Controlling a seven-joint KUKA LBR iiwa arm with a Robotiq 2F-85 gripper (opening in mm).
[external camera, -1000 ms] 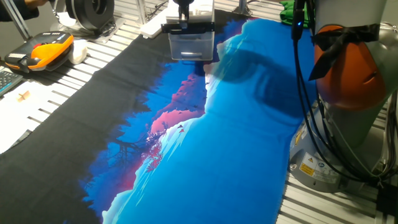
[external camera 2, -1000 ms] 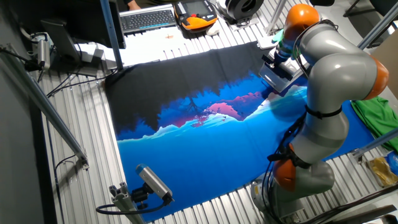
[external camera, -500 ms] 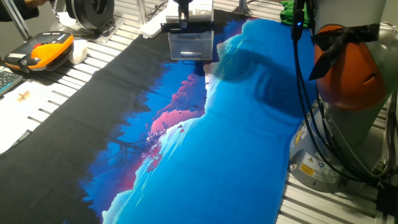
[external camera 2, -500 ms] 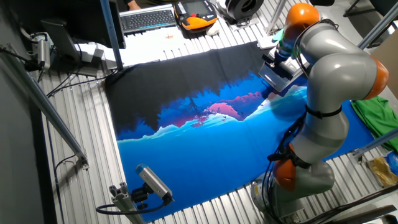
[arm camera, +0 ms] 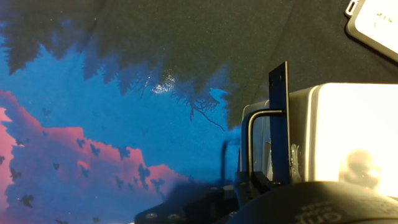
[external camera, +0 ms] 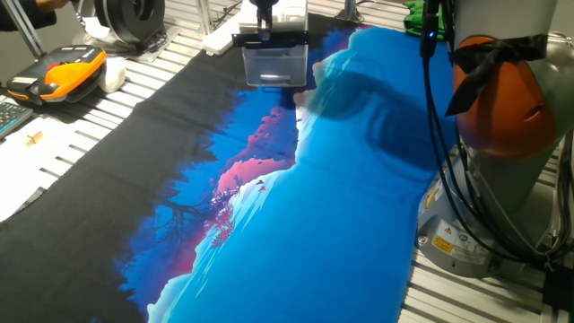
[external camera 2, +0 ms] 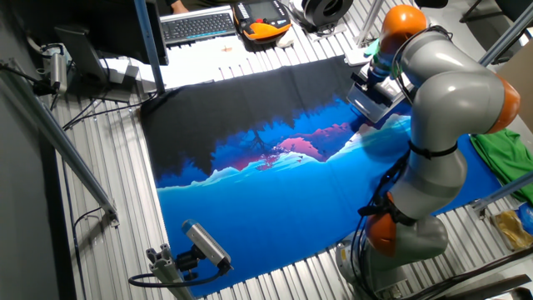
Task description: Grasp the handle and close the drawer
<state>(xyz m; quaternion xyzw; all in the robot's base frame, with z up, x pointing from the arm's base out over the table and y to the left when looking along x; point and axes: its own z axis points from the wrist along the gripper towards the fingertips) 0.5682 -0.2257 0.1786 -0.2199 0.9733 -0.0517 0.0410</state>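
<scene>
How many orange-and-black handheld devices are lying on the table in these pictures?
1. The orange-and-black handheld device lies off the blue-and-black printed cloth, near the black computer keyboard. The grey robot arm may hide others.

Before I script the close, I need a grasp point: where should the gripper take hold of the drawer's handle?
Grip the handle at mid-length: it is a narrow metal bar standing out from the drawer's front, thin enough to pinch across. Come from above, where the gripper is now, fingers straddling the bar. Whether it has closed on it cannot be told.
</scene>
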